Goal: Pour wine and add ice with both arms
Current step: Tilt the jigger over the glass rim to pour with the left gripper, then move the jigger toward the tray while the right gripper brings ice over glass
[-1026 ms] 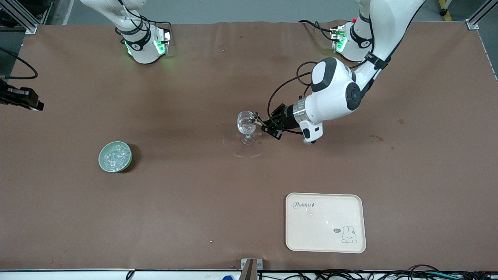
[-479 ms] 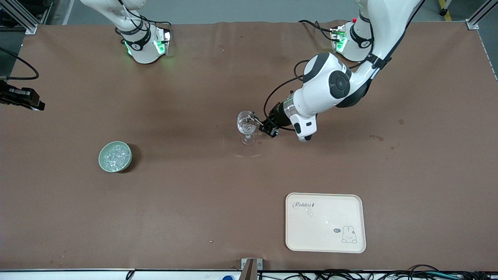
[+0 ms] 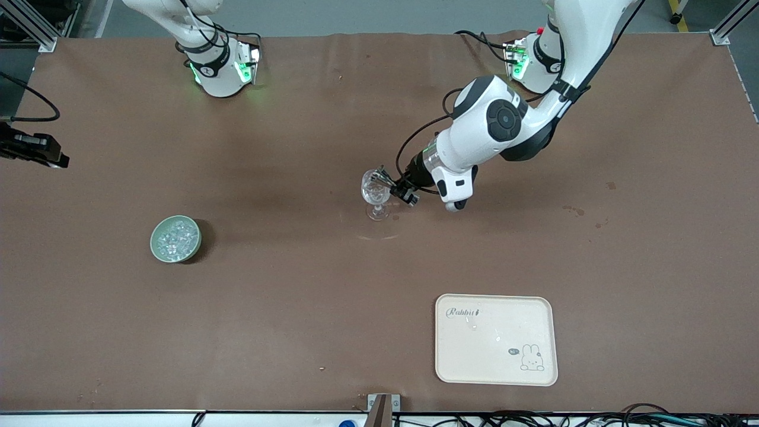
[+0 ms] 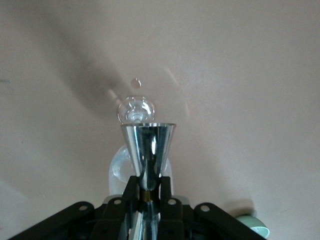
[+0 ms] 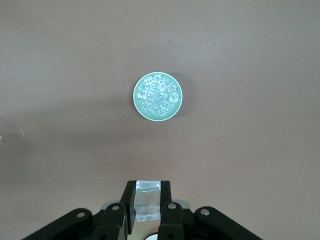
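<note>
The left pincer (image 3: 396, 189) hangs over the middle of the counter (image 3: 296, 308), clenched on a shiny metal jigger (image 4: 148, 147) whose flared cup is tipped toward the clear stemmed glass (image 3: 376, 196) standing upright there; in the front view the jigger is mostly hidden against the glass and hard to make out, while the left wrist view shows it plainly between the fingers (image 4: 131, 192). The glass's contents cannot be judged. The right pincer (image 5: 146, 202) is high above the counter, grasping a clear cube of ice (image 5: 147, 200) between its fingers, its lower part cut off by the frame edge. In the front view that arm shows its base, and the pincer itself is partly in sight at the left edge. The rest of the ice (image 3: 175, 237) sits heaped in the pale green bowl (image 3: 155, 248) toward the right arm's end, well apart from the glass. Nearer the front camera lies a cream tray (image 3: 545, 338), printed "Rabbit" with a small rabbit drawing; its tiny speech bubble is unreadable.
</note>
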